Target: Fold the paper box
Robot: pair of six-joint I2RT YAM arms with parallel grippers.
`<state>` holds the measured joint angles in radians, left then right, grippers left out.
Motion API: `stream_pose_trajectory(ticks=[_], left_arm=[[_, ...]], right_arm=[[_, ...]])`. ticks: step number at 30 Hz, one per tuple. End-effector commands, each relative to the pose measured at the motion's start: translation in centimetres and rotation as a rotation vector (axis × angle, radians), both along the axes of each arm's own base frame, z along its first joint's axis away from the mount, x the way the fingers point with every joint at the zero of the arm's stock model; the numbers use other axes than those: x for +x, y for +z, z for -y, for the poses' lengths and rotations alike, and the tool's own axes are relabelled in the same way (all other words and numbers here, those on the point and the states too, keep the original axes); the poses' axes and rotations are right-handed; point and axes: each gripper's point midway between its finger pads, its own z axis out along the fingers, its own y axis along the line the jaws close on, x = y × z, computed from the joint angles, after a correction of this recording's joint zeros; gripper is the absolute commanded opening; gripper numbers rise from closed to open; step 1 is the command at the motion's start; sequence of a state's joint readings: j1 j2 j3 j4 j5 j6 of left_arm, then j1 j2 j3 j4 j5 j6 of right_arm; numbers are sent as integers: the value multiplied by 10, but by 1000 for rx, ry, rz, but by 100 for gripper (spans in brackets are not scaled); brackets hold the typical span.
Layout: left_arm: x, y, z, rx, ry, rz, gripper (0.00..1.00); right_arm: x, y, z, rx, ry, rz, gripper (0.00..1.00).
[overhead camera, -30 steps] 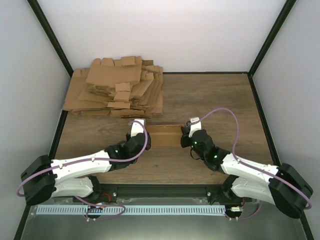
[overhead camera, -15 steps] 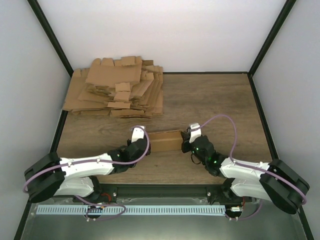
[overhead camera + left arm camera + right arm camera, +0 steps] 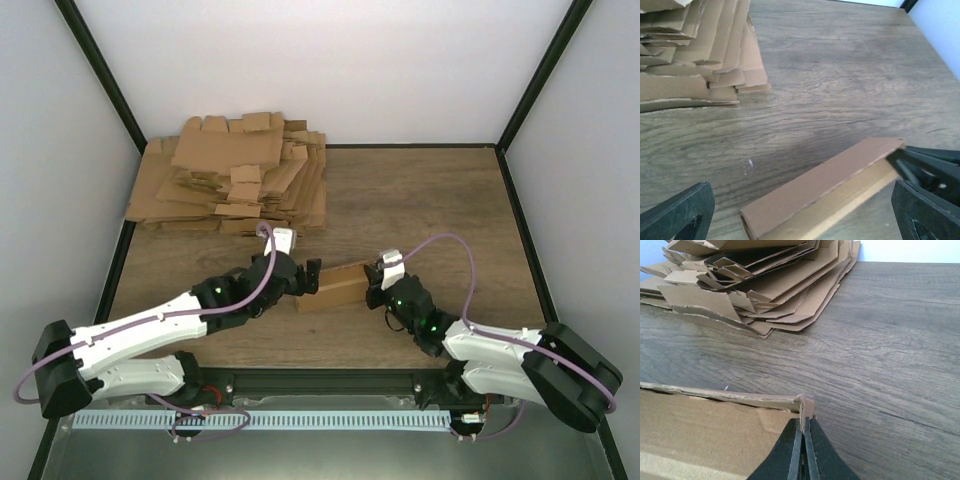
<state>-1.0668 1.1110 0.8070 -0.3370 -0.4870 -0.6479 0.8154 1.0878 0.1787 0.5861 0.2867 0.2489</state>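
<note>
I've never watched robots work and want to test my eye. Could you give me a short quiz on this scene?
1. True or false: the left tool is shut on the box.
2. Which one pinches an edge of the box? A) left tool B) right tool C) neither
3. Fill in: the pile of flat blanks lies at the table's far ___ corner.

Key: 1 false, its jaws stand wide open above the box's end; 2 B; 3 left.
</note>
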Motion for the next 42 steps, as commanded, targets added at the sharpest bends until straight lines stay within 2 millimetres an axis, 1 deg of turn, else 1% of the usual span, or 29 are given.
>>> stream_pose_trajectory(ticks=[1, 4, 8, 13, 16, 19, 21, 23, 24, 26, 31, 33, 36, 42], left_arm=[[-15, 12, 1, 24, -81, -81, 100], [-14, 27, 14, -31, -165, -128, 100], [-9, 28, 25, -58, -299, -190, 100], [8, 8, 17, -48, -384, -265, 100], [16, -6, 16, 27, -410, -281, 100], [15, -21, 22, 57, -457, -315, 100], [11, -26, 28, 48, -500, -323, 99], [7, -30, 31, 36, -535, -326, 96], [4, -32, 32, 35, -549, -329, 94], [1, -35, 34, 34, -576, -338, 84], [-13, -47, 44, -3, -663, -403, 52], [-16, -53, 46, -11, -671, -420, 43], [-20, -62, 48, -25, -683, -449, 36], [-35, -81, 53, -27, -716, -501, 29]], right_arm=[[-1, 3, 1, -13, 6, 37, 3], [-1, 3, -1, -18, 21, 46, 3], [-6, 3, -3, -17, 49, 61, 3], [-13, 5, -7, -1, 102, 80, 4], [-15, 4, -8, 4, 111, 77, 4], [-17, 1, -9, 4, 124, 67, 4], [-18, -1, -9, 4, 128, 64, 4], [-18, -3, -9, 3, 129, 63, 4], [-19, -3, -9, 4, 130, 63, 4], [-19, -3, -10, 4, 135, 64, 4], [-19, -4, -11, -3, 141, 58, 5], [-19, -4, -11, -5, 142, 57, 4], [-19, -6, -11, -6, 141, 51, 5], [-19, -5, -10, -1, 137, 46, 7]])
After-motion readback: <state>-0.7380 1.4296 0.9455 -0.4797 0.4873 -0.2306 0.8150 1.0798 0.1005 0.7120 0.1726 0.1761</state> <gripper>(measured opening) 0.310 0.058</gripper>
